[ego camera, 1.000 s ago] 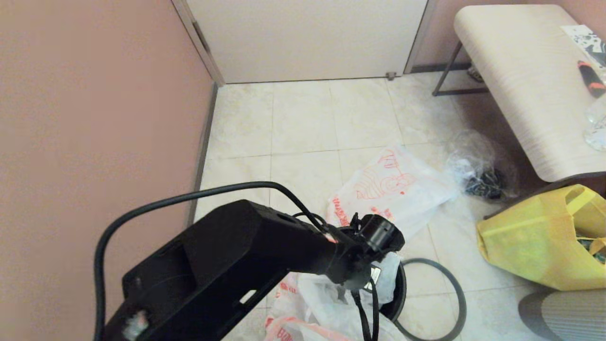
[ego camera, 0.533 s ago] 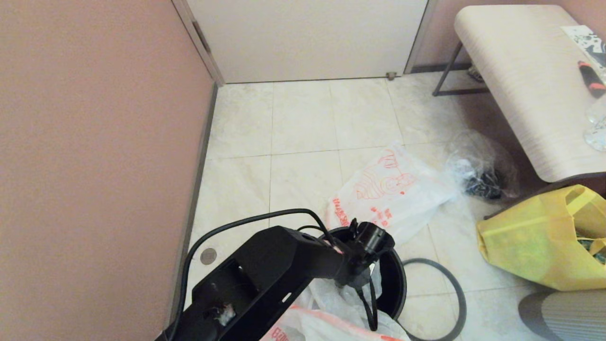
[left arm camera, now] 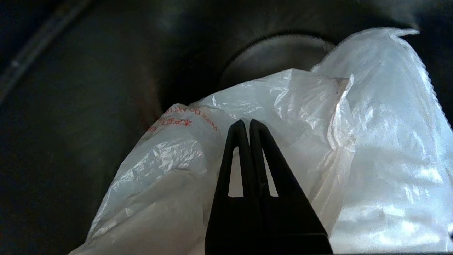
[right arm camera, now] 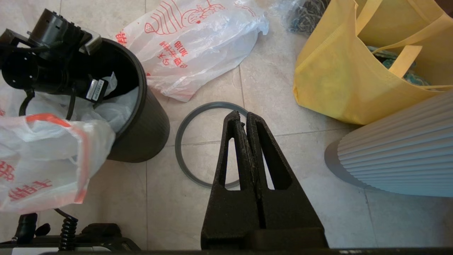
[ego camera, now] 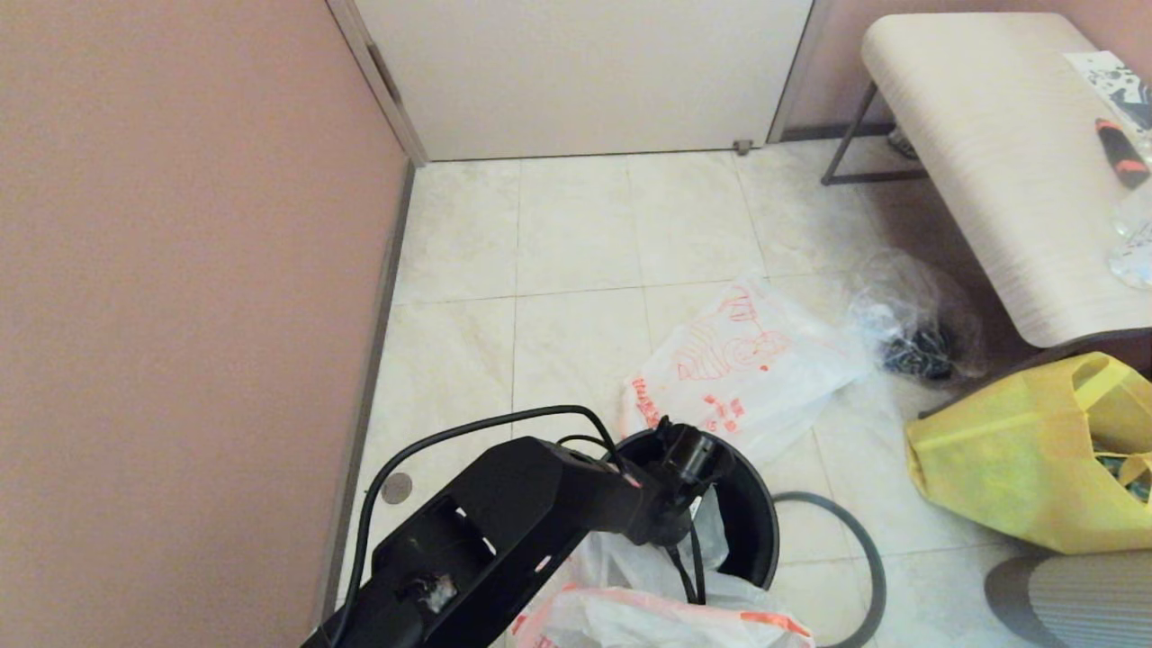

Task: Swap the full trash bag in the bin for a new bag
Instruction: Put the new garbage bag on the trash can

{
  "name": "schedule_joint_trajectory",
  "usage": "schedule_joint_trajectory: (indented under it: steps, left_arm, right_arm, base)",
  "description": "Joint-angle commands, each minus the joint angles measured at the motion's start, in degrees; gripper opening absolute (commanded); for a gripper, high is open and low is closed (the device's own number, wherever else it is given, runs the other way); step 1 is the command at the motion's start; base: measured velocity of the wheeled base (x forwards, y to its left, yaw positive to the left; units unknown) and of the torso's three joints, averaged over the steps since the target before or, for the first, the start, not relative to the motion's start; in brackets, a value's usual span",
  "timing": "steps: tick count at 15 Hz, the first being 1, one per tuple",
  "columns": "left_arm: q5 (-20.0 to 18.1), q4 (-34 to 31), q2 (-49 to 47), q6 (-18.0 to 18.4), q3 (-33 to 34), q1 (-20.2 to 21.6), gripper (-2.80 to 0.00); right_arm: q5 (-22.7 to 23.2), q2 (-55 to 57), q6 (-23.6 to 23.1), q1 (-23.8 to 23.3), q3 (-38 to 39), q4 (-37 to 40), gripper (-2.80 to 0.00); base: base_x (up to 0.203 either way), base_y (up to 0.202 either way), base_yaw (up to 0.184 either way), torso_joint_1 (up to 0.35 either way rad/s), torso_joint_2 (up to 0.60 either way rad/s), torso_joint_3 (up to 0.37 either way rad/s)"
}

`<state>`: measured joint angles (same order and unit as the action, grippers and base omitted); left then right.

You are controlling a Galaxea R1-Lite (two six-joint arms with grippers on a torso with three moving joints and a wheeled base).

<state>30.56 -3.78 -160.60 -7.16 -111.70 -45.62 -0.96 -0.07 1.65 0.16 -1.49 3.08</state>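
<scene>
Left wrist view: left gripper (left arm camera: pixel 246 124), jaws pressed shut, pokes limp white plastic bag (left arm camera: pixel 318 148) inside round dark bin (left arm camera: pixel 106 88); thin film could tear.

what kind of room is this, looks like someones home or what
Probably a corner of a home or small office, near a closed door: pale tiled floor, a light wood-grain table on thin metal legs, and a small dark bin with carrier bags around it.

Yellow tote bag (ego camera: pixel 1008 468) beside bench (ego camera: pixel 999 153); clear bag (ego camera: pixel 913 319) near it
</scene>
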Motion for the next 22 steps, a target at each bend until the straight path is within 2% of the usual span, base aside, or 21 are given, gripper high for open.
schedule_joint_trajectory:
  steps: [1, 7, 9, 13, 16, 20, 22]
  left_arm:
    - [0.38, -0.11, 0.32, -0.24, 0.70, -0.76, -2.80]
    - [0.46, -0.51, 9.96, -1.79, 7.68, -7.59, -2.80]
    - [0.52, -0.65, 10.47, -1.89, 9.28, -8.82, -2.80]
    - [2.27, -1.04, 11.48, -3.33, 9.10, -8.29, -2.80]
    - [2.18, -3.39, 18.79, -5.53, 12.06, -7.67, -2.80]
    - [1.73, -11.83, 30.77, -12.55, 18.23, -8.25, -2.80]
    - [0.75, -22.38, 35.46, -19.46, 22.43, -9.46, -2.80]
  right_arm:
    - [0.00, 0.07, 0.02, 0.05, -0.01, -0.01, -2.80]
    - [0.00, 0.07, 0.02, 0.02, -0.01, -0.01, -2.80]
    - [0.00, 0.07, 0.02, 0.07, -0.01, -0.01, -2.80]
    - [0.00, 0.07, 0.02, 0.02, -0.01, -0.01, -2.80]
    - [0.00, 0.07, 0.02, 0.09, -0.01, -0.01, -2.80]
    - [0.00, 0.07, 0.02, 0.02, -0.01, -0.01, -2.80]
    - [0.00, 0.07, 0.02, 0.02, -0.01, -0.01, -2.80]
  base:
    - [0.000, 0.000, 0.000, 0.000, 0.00, 0.000]
    - [0.000, 0.000, 0.000, 0.000, 0.00, 0.000]
    - [0.000, 0.000, 0.000, 0.000, 0.00, 0.000]
    - [0.000, 0.000, 0.000, 0.000, 0.00, 0.000]
    - [0.000, 0.000, 0.000, 0.000, 0.00, 0.000]
    - [0.000, 0.000, 0.000, 0.000, 0.00, 0.000]
    - [0.000, 0.000, 0.000, 0.000, 0.00, 0.000]
